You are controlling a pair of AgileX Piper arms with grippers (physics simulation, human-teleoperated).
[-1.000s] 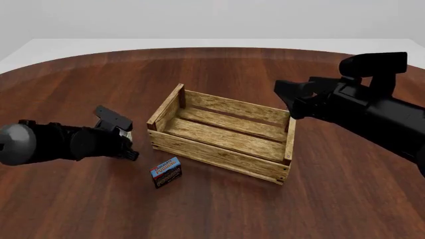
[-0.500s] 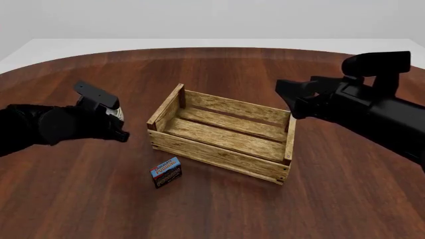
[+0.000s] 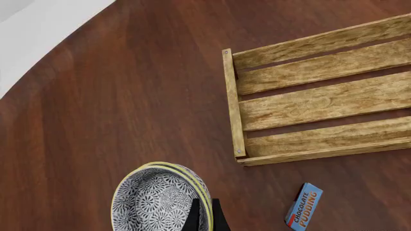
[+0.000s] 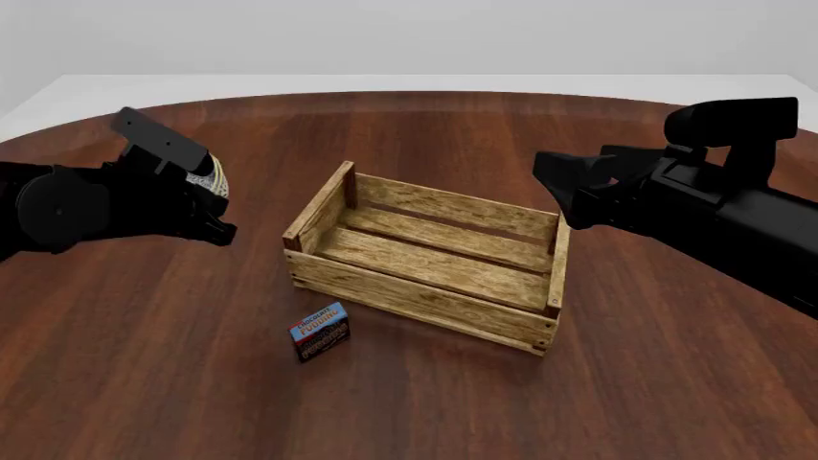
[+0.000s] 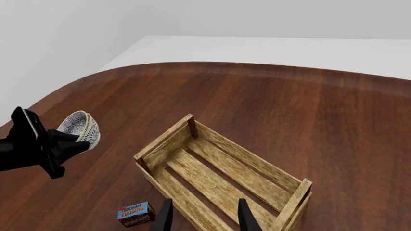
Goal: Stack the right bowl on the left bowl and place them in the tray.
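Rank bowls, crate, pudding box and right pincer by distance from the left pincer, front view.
1. Stacked bowls: held in the left pincer, at far left.
2. Crate: centre, to its right.
3. Pudding box: in front of the crate; too close to the crate's near corner to call.
4. Right pincer: far side, above the crate's right end.

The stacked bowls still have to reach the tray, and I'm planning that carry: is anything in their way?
Nothing visible is. The left end effector holds the stacked bowls above the table, left of the tray. The tray's inside looks empty, and the pudding box lies nearer the camera, off the path.
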